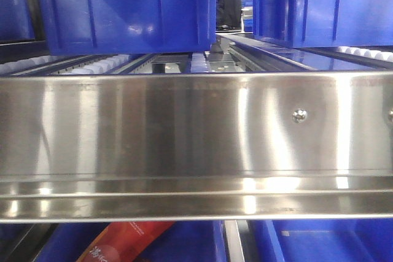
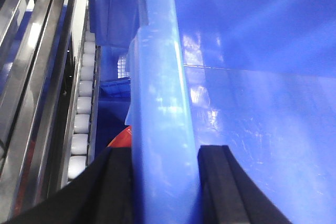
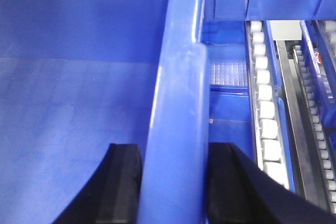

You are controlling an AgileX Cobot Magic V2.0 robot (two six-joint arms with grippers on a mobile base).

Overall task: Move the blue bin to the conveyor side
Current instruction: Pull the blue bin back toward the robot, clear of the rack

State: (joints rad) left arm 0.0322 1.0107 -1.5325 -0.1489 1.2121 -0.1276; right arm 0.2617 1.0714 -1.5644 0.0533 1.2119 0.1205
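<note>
The blue bin's thick glossy rim (image 2: 160, 103) runs up the middle of the left wrist view, with its smooth inner wall (image 2: 262, 77) to the right. My left gripper (image 2: 163, 150) is shut on that rim, one black finger on each side. In the right wrist view the opposite rim (image 3: 176, 103) stands between the black fingers of my right gripper (image 3: 173, 148), which is shut on it too, with the bin's inside (image 3: 73, 93) to the left. Neither gripper shows in the front view. The conveyor's white roller tracks are in view.
A polished steel rail (image 1: 196, 133) fills the front view. Above it, two other blue crates (image 1: 123, 7) (image 1: 325, 4) rest on white roller tracks (image 1: 92, 64). A red packet (image 1: 126, 240) lies in a lower crate. Roller tracks (image 3: 265, 119) (image 2: 81, 114) flank the held bin.
</note>
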